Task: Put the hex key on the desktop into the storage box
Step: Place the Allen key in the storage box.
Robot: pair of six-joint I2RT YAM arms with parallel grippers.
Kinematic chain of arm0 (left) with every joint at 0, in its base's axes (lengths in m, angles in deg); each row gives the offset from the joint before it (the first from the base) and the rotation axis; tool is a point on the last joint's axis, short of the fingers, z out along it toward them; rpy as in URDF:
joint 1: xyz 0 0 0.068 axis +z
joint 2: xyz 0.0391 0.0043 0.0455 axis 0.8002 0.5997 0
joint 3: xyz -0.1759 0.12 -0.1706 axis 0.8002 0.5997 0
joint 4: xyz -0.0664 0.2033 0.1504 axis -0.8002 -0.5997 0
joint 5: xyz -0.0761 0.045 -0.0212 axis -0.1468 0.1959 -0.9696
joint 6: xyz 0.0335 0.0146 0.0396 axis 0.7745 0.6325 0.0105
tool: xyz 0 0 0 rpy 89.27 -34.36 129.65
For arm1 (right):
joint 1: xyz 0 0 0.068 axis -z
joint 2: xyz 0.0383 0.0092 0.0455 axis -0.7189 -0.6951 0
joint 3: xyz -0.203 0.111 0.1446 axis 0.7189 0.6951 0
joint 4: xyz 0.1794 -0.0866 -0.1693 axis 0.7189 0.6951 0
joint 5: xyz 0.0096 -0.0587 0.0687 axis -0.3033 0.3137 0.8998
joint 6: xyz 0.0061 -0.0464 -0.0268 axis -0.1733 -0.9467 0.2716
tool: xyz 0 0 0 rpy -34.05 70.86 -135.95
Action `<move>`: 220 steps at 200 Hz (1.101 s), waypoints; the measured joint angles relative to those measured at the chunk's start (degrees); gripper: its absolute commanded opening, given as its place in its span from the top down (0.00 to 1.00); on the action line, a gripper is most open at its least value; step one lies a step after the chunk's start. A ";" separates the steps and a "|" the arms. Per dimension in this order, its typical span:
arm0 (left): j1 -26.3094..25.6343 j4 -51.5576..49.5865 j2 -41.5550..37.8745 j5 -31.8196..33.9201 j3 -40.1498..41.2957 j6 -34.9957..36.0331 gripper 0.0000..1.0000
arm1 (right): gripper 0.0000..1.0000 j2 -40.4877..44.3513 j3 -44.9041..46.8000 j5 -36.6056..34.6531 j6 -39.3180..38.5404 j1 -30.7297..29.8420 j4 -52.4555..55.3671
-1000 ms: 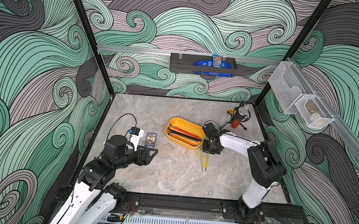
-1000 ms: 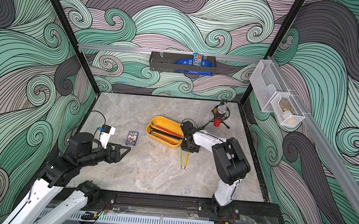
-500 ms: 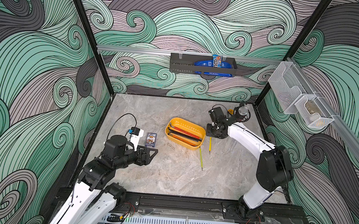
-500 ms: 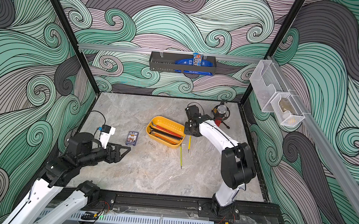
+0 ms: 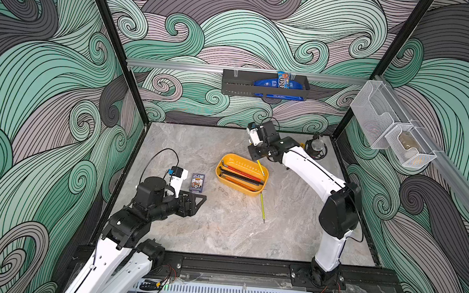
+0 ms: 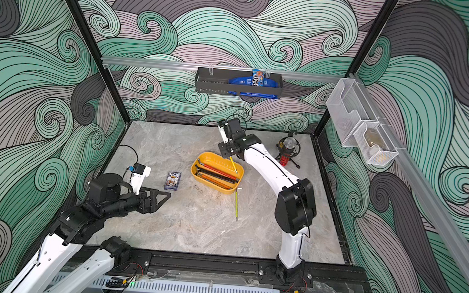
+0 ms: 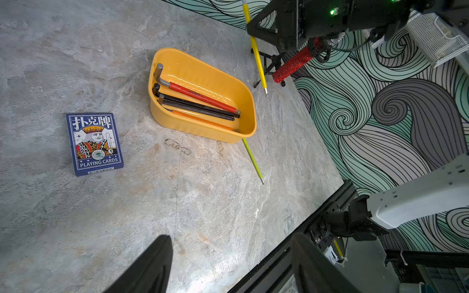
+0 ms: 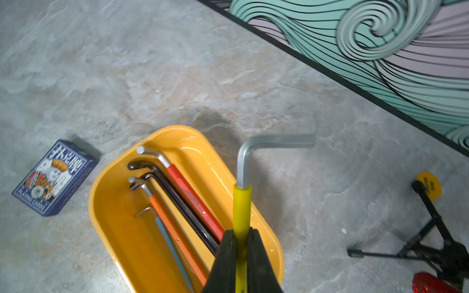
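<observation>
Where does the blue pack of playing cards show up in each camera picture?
Top view: the pack of playing cards lies flat on the desktop, left of the storage box.
Top view: the pack also left of the storage box.
Left wrist: the pack face up, apart from the storage box, by the end where the hex keys bend.
Right wrist: the pack past that same end of the storage box.
Shared landmark: the yellow storage box.
</observation>
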 measured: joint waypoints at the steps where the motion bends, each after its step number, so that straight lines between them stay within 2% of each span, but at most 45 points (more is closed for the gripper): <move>1: 0.00 -0.02 0.00 0.00 0.00 0.00 0.24 | 1.00 -0.13 0.04 0.02 -0.28 -0.22 -0.26; 51: 0.00 -1.62 -0.44 -0.02 -0.63 0.09 0.24 | 1.00 -2.32 2.62 0.50 -11.41 -4.92 -6.78; 100: 0.00 -3.48 -1.64 -0.07 -1.81 0.11 0.24 | 1.00 -4.46 9.79 -0.04 -19.10 -7.13 -8.87; 157: 0.00 -4.15 -1.57 -0.46 -2.19 0.57 0.24 | 1.00 -6.86 12.61 -1.38 -24.11 -9.42 -9.29; 220: 0.00 -4.52 -1.57 -0.66 -2.23 1.03 0.24 | 1.00 -11.21 12.61 -3.06 -25.81 -9.64 -10.51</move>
